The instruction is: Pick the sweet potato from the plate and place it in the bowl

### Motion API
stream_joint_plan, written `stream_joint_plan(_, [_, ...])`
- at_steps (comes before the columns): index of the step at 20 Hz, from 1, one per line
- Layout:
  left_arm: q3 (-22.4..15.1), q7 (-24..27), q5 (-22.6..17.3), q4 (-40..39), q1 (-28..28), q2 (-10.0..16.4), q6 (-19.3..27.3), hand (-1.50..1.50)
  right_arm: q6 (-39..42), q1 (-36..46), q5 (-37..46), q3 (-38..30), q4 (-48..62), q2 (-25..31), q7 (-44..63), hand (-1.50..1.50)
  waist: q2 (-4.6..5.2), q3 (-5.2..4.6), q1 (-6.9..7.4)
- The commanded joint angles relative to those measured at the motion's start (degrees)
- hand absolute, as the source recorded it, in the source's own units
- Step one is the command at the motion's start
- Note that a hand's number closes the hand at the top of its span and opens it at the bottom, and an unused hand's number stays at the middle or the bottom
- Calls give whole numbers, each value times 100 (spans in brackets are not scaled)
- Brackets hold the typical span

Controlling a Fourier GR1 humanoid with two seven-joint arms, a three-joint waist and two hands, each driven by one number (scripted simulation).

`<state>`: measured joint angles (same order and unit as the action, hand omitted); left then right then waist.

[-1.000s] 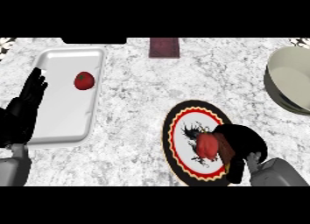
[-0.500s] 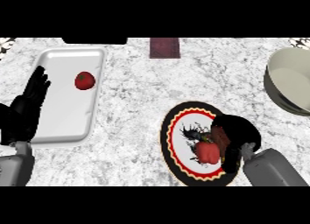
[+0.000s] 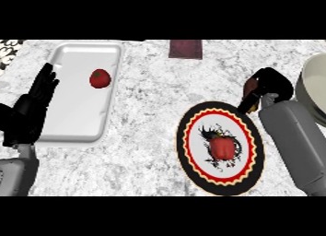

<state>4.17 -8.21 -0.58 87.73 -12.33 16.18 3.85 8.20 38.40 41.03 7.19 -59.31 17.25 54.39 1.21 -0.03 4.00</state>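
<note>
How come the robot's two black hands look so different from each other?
The left hand is open with straight fingers pointing up; the right hand is curled round a brown-orange sweet potato. The left hand rests beside the white rectangular tray at the view's left; the right hand sits between the round patterned plate and the pale bowl. Both are black, on grey forearms.

Left hand (image 3: 28,113) rests open at the left, fingers pointing far. Right hand (image 3: 273,82), at the far right, is curled round the sweet potato (image 3: 249,93).
</note>
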Motion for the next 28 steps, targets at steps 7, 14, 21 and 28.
stream_joint_plan(7, [-30,145,105,-70,229,-93,49,0,-976,2066,1655,138,1141,318,1070,150,-82,-8,-155])
stream_joint_plan(14, [161,179,-36,158,467,21,-49,0,-1791,2506,2472,-70,932,502,1383,150,-130,1,-272])
stream_joint_plan(21, [342,165,-41,-19,357,78,-37,0,-1521,2641,2718,-586,968,768,1407,150,-127,1,-371])
stream_joint_plan(28, [220,-43,93,191,343,-120,129,0,-2317,1952,2296,-1405,1084,1171,328,150,-113,5,-354])
